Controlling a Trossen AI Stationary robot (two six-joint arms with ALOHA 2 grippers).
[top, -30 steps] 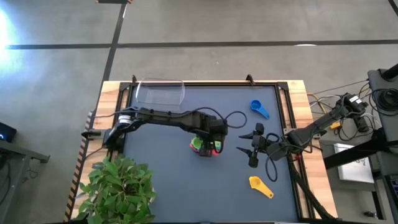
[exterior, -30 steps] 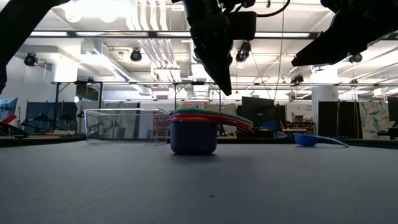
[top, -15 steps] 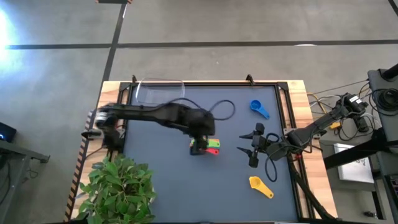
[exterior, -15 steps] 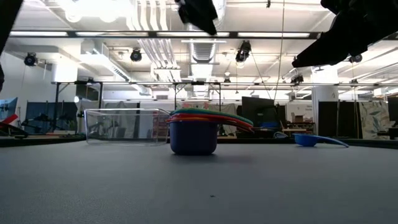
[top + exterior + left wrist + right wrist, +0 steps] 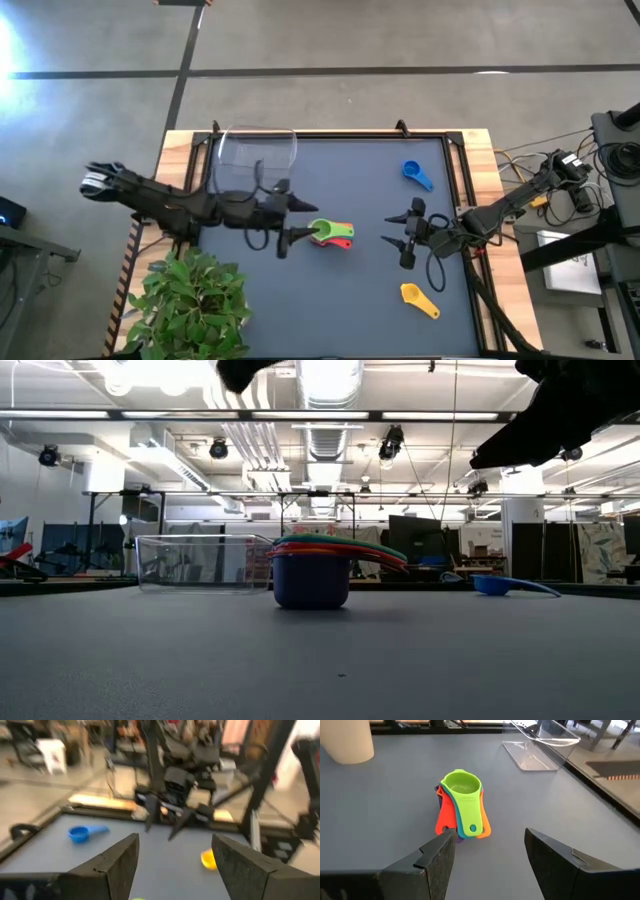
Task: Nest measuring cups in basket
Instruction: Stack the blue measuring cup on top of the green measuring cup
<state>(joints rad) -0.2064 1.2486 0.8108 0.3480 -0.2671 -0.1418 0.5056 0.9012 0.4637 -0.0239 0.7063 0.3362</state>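
- One nested stack of measuring cups (image 5: 330, 234) sits near the middle of the surface (image 5: 370, 300); from the right wrist view the green cup (image 5: 462, 787) is on top, with red, orange and a dark blue or purple handle fanned out beneath it. How many cups the stack holds cannot be told exactly.
- Two cups lie apart from the stack: a blue cup (image 5: 416, 174) toward the far right corner, and a yellow cup (image 5: 419, 299) toward the near right.
- One clear basket (image 5: 257, 150) stands at the far left of the surface, well apart from the stack, with no cup seen inside.
- Left end effector (image 5: 291, 221): raised just beside the stack on its left, fingers spread, pinching nothing.
- Right end effector (image 5: 402, 240): hovering right of the stack, between the blue and yellow cups, fingers spread and empty.
- The surface is a dark grey mat in a wooden frame; a leafy green plant (image 5: 190, 300) stands at its near left corner.
- The low view shows a large open hall with ceiling lights, ducts and workbenches behind.
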